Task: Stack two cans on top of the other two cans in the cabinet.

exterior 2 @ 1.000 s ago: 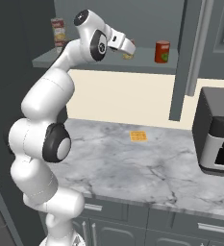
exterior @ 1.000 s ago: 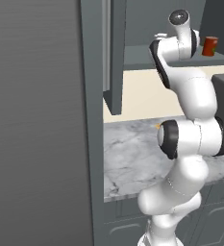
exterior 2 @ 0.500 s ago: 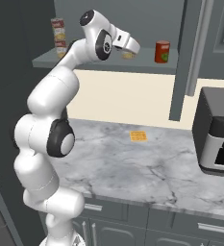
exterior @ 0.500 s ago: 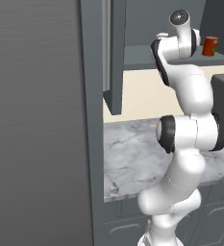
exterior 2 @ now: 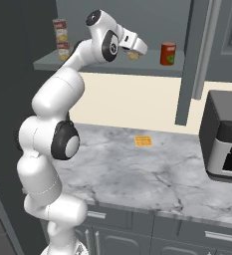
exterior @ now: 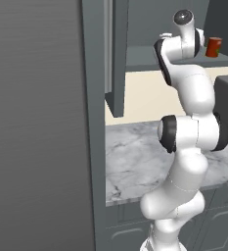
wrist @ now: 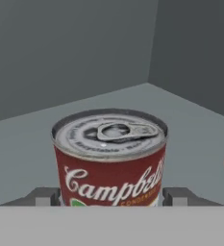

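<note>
Right base view shows the cabinet (exterior 2: 197, 60), matte dark grey with a flat shelf (exterior 2: 107, 67), then the white arm reaching in. Its jaws flank a red-labelled can (wrist: 111, 161) with a ribbed metal pull-tab lid, standing on the shelf; whether they pinch it I cannot tell. The smooth cylinder could slip or tip if gripped off-centre.

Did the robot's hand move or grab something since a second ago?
The arm moved a little: the gripper stayed up at the cabinet shelf, with its fingers on either side of a red-and-white soup can; whether they grip it yet I cannot tell. The plain red can and the stacked cans at the shelf's left end stayed put.
</note>
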Controlling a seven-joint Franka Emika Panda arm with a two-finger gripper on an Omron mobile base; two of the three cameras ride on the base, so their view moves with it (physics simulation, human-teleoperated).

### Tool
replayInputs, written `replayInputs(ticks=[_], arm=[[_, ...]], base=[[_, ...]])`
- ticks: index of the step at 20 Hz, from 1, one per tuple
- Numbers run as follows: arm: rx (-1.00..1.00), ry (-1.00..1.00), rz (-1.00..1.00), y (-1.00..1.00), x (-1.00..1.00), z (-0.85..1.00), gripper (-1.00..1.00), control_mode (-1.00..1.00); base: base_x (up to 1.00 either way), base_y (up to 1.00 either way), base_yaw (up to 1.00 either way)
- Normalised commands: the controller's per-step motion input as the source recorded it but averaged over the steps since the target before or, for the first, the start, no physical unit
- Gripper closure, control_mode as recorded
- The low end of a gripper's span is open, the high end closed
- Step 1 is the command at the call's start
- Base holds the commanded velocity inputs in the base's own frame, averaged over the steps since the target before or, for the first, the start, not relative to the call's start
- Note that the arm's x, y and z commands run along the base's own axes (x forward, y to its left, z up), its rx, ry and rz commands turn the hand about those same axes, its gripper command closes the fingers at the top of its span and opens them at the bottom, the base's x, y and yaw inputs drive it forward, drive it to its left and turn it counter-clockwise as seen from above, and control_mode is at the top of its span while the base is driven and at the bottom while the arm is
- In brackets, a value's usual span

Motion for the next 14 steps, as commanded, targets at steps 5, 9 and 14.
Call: replayInputs(ticks=[5,9,14], arm=[[0.00,-0.02,0.00,-0.07,-0.08,0.00,1.00,-1.00],[0.00,-0.19,0.00,0.00,-0.18,0.29,1.00,-1.00],[0.00,-0.03,-0.04,0.00,-0.15,0.29,1.00,-1.00]], base=[[0.00,0.00,0.00],[0.00,0.00,0.00],[0.00,0.00,0.00]])
